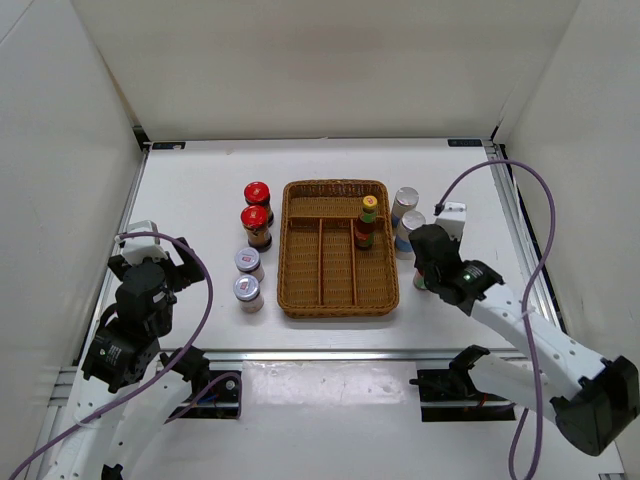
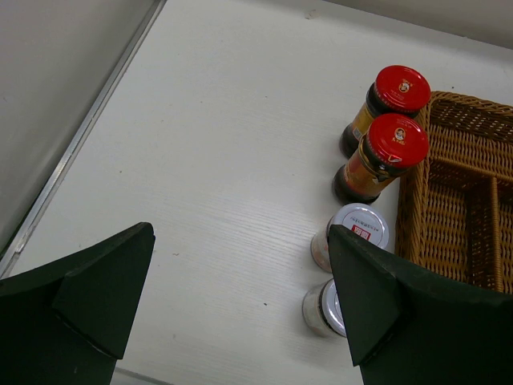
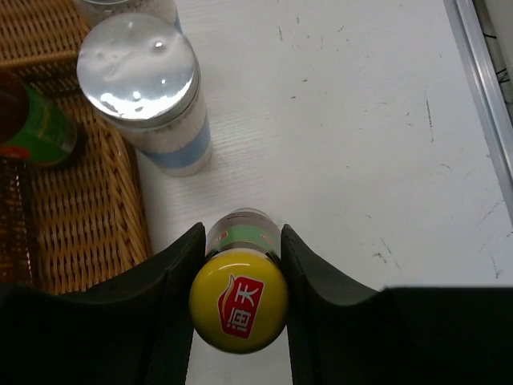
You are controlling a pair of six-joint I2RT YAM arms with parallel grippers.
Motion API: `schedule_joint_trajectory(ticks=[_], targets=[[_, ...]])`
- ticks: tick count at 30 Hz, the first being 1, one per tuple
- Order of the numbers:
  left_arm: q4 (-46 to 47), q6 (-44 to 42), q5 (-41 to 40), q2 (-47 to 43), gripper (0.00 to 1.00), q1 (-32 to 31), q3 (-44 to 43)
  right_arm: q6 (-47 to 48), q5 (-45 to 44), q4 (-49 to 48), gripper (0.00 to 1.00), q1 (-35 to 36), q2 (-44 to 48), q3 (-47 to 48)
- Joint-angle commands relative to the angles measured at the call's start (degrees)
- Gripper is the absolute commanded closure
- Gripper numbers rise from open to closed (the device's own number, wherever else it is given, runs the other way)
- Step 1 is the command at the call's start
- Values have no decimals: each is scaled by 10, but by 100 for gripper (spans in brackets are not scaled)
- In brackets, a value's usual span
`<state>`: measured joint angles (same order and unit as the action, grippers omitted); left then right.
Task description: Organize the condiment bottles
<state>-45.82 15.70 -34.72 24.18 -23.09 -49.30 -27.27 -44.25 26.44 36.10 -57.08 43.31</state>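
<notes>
The white bench (image 1: 200, 180), faintly grained and scuffed, is boxed in by plain white panels, with a metal rail along its near edge. Bare room lies along the far edge and toward the left edge. A brown wicker tray (image 1: 283, 250) with long compartments sits mid-bench.

Just left of the tray, in a row, stand the far red-lidded jar (image 1: 257, 193), near red-lidded jar (image 1: 255, 220), far silver-lidded jar (image 1: 247, 261) and near silver-lidded jar (image 1: 247, 290). Right of it stand the far white bottle (image 1: 405, 200) and near white bottle (image 1: 411, 226), close together.

The right gripper (image 3: 240, 233) is clamped on the yellow-capped sauce bottle (image 3: 238, 301), which is upright just off the tray's right rim. The second sauce bottle (image 1: 367, 222) stands in the tray's right part, toward its far end. The left gripper (image 2: 240, 237) hangs near the left edge, fingers wide apart, holding nothing.
</notes>
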Motion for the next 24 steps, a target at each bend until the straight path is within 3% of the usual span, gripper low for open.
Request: schedule_joint_trajectory(ticks=[1, 8, 15, 24], targets=[[7, -1, 1, 4, 0, -2, 1, 5, -64, 17, 100, 31, 72, 33], [7, -1, 1, 4, 0, -2, 1, 27, -47, 74, 100, 96, 108, 119], [7, -1, 1, 4, 0, -2, 1, 66, 53, -16, 100, 118, 84, 136], [7, -1, 1, 4, 0, -2, 6, 96, 76, -128, 100, 140, -12, 123]])
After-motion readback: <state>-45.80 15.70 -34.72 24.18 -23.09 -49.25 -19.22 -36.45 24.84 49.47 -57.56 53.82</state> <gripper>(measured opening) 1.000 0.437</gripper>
